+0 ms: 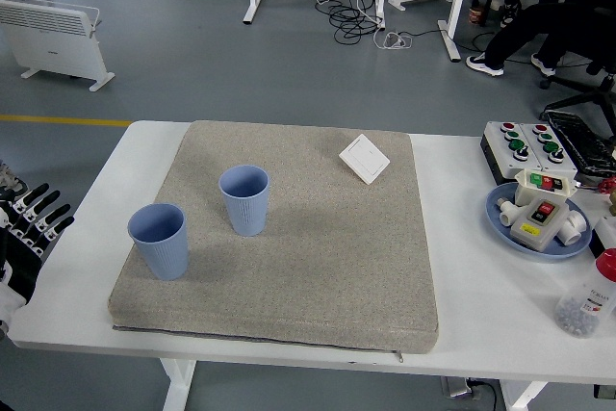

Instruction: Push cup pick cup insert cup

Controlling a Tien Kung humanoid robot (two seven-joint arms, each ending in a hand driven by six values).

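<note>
Two light blue ribbed cups stand upright on a grey fabric mat [318, 257]. One cup [160, 241] is near the mat's left edge. The other cup [244, 199] stands a little farther back and to its right, apart from it. My left hand [34, 218] is at the picture's left edge, over the table's left border, left of the nearer cup and not touching it. Its fingers are spread and hold nothing. My right hand is out of view.
A white wall switch [365, 158] lies at the mat's back right. On the table's right are a button box [527, 149], a blue plate [500, 221] with small control parts, and a clear bottle [589, 295]. A person sits at the far top right.
</note>
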